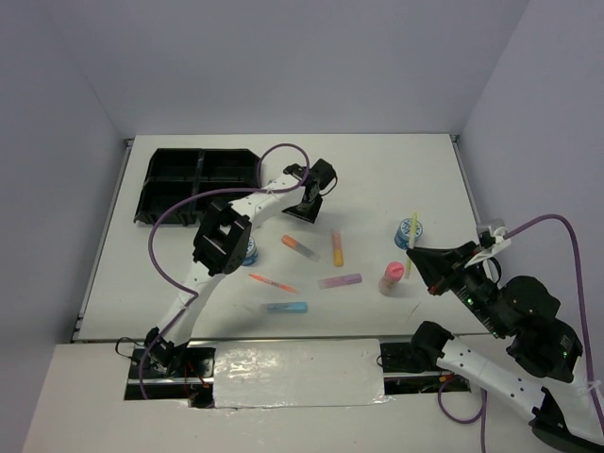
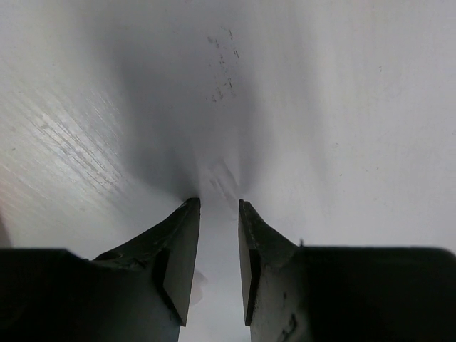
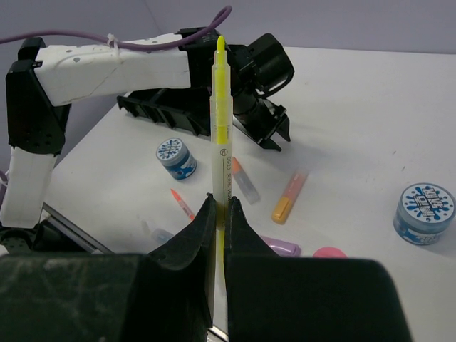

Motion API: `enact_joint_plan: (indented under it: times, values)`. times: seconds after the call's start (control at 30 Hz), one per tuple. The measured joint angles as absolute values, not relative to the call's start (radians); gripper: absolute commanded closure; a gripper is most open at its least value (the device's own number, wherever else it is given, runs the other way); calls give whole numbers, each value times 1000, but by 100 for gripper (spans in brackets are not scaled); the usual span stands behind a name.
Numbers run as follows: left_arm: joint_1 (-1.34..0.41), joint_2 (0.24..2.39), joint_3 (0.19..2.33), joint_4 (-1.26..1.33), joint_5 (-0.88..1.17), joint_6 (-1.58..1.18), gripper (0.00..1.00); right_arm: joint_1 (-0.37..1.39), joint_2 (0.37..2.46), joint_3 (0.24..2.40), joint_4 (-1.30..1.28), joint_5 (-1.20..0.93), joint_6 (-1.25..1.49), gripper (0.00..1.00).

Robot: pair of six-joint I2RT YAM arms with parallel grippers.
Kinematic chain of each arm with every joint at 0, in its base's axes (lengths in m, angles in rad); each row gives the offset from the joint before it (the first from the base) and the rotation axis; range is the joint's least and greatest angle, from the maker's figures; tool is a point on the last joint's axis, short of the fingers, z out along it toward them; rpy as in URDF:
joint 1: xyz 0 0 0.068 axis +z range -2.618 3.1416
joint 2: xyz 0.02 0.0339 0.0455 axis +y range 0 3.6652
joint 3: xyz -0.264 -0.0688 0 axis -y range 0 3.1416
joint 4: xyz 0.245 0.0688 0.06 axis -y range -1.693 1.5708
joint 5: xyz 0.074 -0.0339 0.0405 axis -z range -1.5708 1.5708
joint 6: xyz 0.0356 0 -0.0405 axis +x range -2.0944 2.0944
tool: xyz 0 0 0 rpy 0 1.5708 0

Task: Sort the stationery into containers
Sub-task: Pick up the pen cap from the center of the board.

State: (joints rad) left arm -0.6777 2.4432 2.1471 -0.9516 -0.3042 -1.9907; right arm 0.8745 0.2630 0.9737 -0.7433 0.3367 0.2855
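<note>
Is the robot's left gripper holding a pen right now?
No, the left gripper holds nothing: in the left wrist view only the white table shows through the gap.

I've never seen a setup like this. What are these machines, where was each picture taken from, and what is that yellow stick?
These are two robot arms bolted to a white table, each ending in a two-finger gripper. The wide picture looks down from above; the other two come from cameras on the wrists, looking past each arm's own fingers. The right gripper is clamped on a yellow pen. The left gripper is open over bare table, holding nothing. Lying loose: two small lidded jars, an orange highlighter, a purple highlighter, a blue highlighter, a pink-capped bottle. The black divided tray at the far left is for sorting them.
</note>
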Motion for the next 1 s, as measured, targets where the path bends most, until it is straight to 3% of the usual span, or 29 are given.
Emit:
enact_joint_plan:
  times: [0.33,0.6,0.73,0.83,1.0]
  values:
    - [-666,2440,2123,-896,-296,-1966,74,875,247,974,-751,348,279,100]
    - [-649,2421,2075,-830,-274,-1914,74,875,242,974,-757,356,279,100]
    - [-642,2416,2065,-804,-275,-1853,84,875,240,974,-759,360,279,100]
    - [-641,2380,2001,-744,-292,-1773,100,875,238,974,-765,363,279,100]
    - [-641,2263,1808,-622,-322,-1565,100,875,238,974,-766,363,281,100]
